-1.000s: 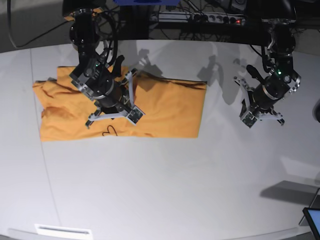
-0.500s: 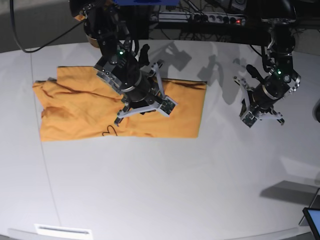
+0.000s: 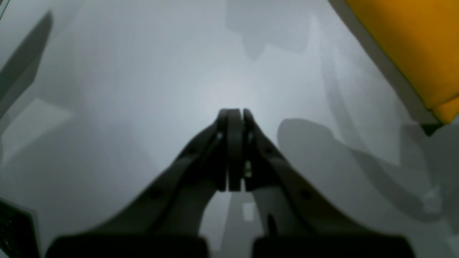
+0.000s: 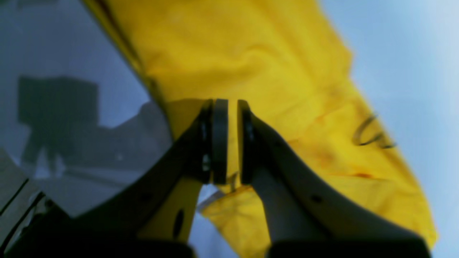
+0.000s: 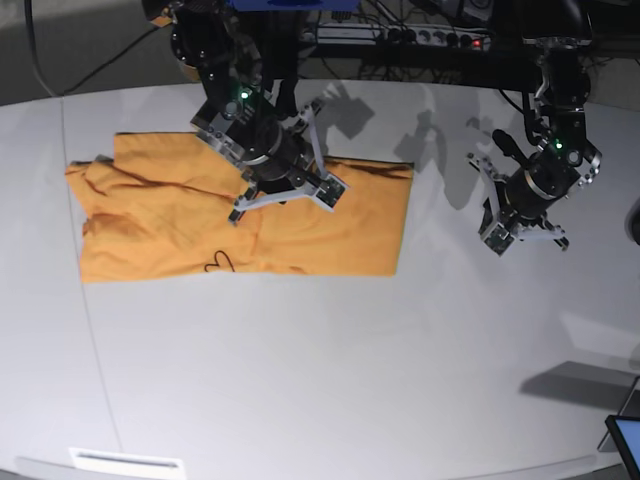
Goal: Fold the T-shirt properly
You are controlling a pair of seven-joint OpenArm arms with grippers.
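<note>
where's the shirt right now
In the base view the shirt lies flat on the table's left half, under the right claw. The left claw hangs off its right edge, clear of it.

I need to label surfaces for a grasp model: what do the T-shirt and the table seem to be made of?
T-shirt: soft woven or knit cloth, matte orange-yellow; it creases, folds over itself and shows loose dark threads. Table: hard, smooth, pale grey, probably laminate or painted board; it carries crisp shadows and a faint sheen.
</note>
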